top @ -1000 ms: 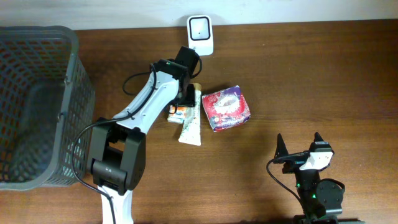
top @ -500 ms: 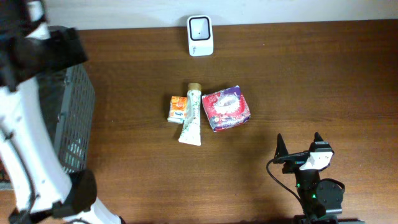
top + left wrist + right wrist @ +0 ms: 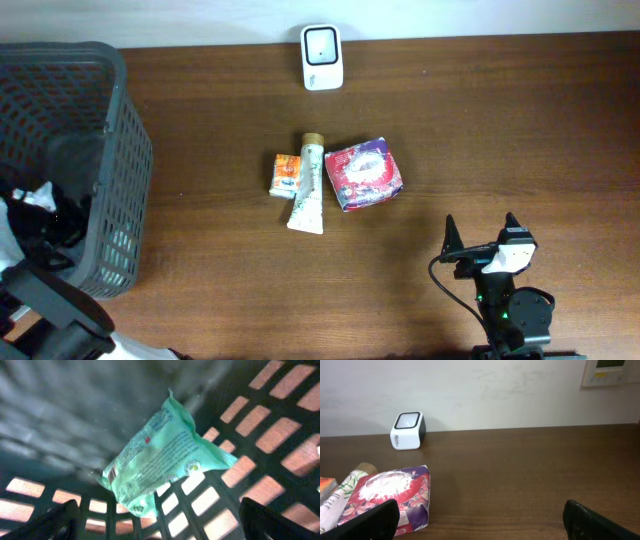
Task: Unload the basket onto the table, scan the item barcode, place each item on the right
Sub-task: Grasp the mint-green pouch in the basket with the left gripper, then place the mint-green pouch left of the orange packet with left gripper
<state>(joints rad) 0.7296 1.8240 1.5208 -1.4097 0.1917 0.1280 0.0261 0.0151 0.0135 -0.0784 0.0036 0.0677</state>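
A green packet (image 3: 165, 455) lies tilted against the dark mesh inside the grey basket (image 3: 120, 130). My left gripper (image 3: 162, 522) is down in that basket, open, with its fingers (image 3: 55, 522) wide on either side of the packet's lower corner and not touching it. The white scanner (image 3: 322, 43) stands at the table's far edge and also shows as the scanner (image 3: 408, 430) in the right wrist view. My right gripper (image 3: 480, 245) rests open near the front right edge, with nothing between its fingers (image 3: 367, 520).
In the middle of the table lie a small orange box (image 3: 286, 174), a pale tube (image 3: 308, 197) and a red-and-purple packet (image 3: 364, 174), side by side. The red-and-purple packet (image 3: 390, 495) sits well to the left of the right gripper and farther back.
The left arm has swung from the items near the scanner over to the basket at the left, and its jaws have opened. The right arm has not moved.
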